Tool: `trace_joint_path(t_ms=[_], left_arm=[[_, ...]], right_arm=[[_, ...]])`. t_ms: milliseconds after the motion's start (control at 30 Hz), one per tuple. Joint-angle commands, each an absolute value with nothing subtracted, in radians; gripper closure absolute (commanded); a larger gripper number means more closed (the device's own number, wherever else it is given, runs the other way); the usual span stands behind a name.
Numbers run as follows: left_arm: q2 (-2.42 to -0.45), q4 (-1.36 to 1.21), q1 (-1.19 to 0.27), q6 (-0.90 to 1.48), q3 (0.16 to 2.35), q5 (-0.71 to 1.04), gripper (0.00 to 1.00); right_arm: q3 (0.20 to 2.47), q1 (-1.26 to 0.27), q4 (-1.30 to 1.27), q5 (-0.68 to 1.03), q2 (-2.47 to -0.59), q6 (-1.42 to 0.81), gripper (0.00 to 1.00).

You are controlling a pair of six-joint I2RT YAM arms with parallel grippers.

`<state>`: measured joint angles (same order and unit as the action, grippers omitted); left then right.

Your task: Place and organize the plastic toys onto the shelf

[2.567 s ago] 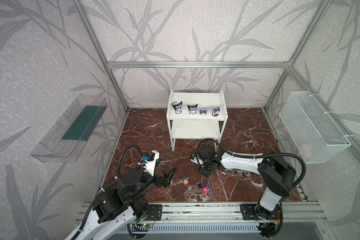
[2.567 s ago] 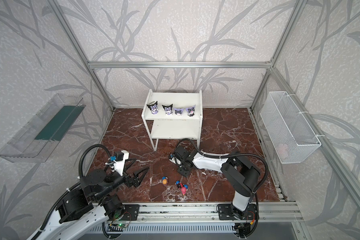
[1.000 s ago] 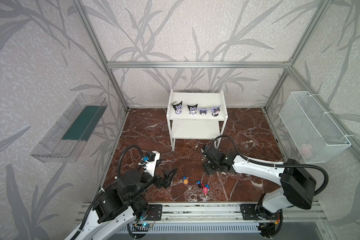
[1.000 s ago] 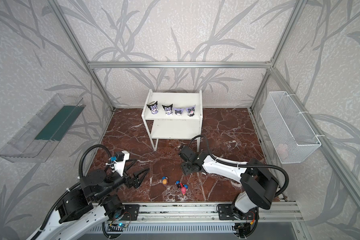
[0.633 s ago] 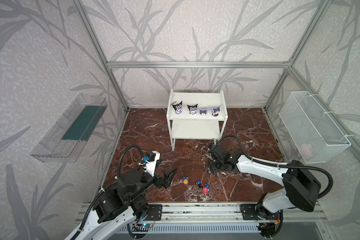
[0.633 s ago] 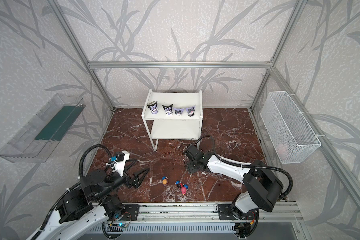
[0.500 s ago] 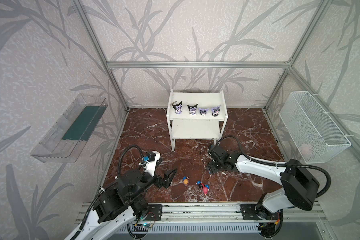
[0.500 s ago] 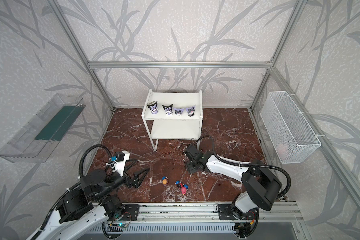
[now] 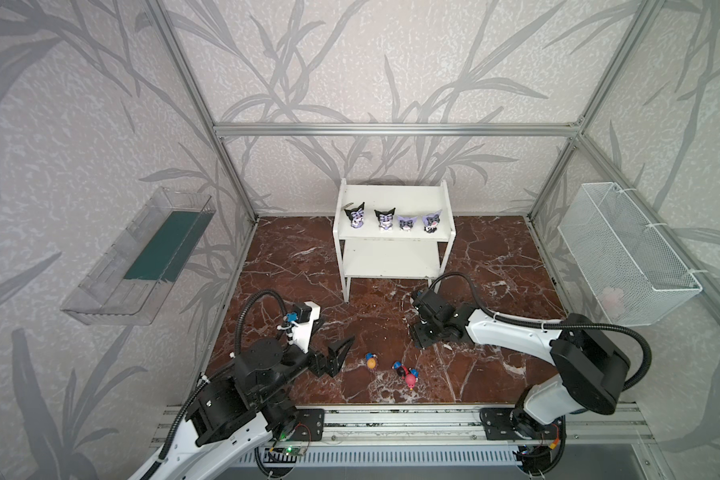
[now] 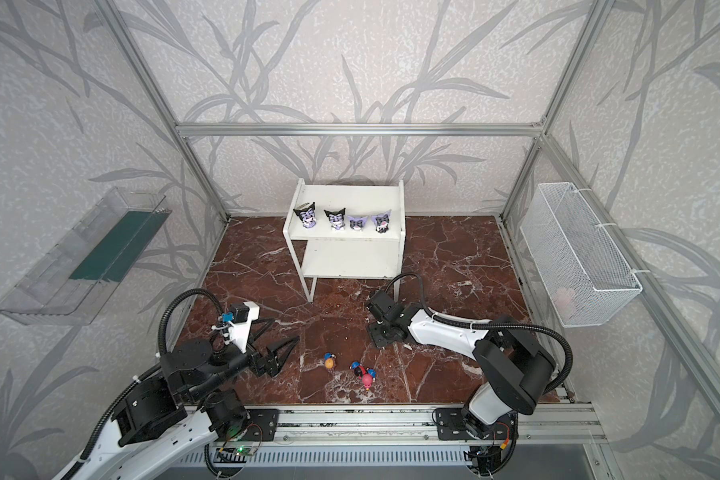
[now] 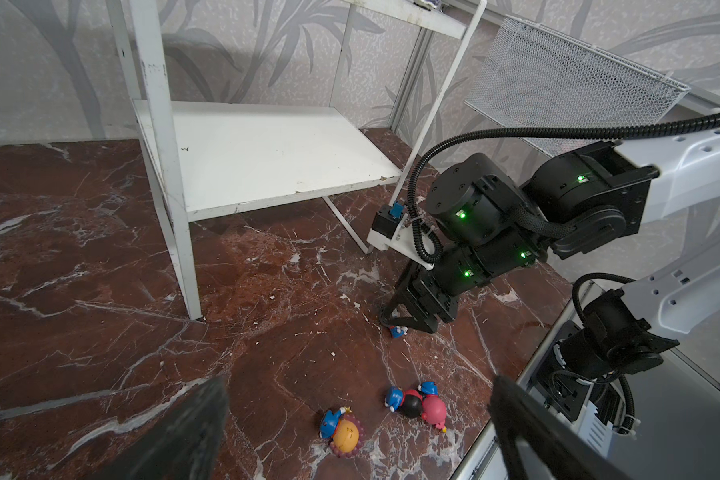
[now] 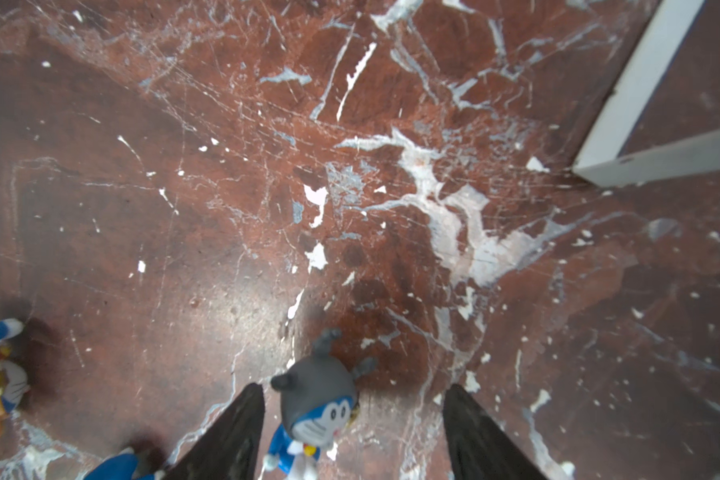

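At R gripper [image 9: 421, 341]: spread part-way, tips down close to marble floor [image 9: 300, 266], straddling grey-head toy [image 12: 316, 399]. Toy betw. the fingers [image 12: 233, 436], hard by one, clear gap to the other, so not pinched. Near front R leg of shelf [image 9: 391, 197], apart from it.

At L gripper [image 9: 342, 352]: spread to the full, empty, high over floor, aimed toward loose toys.

Betw. both grippers, twd front edge of floor: orange-head toy [image 9: 371, 362] lying alone; just R of it, black-red-head toy [image 9: 400, 367] and pink-head toy [image 9: 410, 379] lying together, touching.

On top tier of shelf: 4 pointed-ear toys [image 9: 385, 219] upright in a row near front edge, black ones at L end.

On side walls: clear tray [image 9: 109, 303] at L, wire basket [image 9: 607, 249] at R w/ sth pale inside, too blurred to tell what.
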<state>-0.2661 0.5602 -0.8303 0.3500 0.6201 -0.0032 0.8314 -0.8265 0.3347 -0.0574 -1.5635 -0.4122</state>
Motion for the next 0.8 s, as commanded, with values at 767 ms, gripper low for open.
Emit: trace_joint_path(t_ms=[767], left_arm=[[-0.276, 0.538, -0.832, 0.338, 0.621, 0.006, 0.00]], right_arm=[[0.767, -0.796, 0.293, -0.083, -1.458, -0.456, 0.30]])
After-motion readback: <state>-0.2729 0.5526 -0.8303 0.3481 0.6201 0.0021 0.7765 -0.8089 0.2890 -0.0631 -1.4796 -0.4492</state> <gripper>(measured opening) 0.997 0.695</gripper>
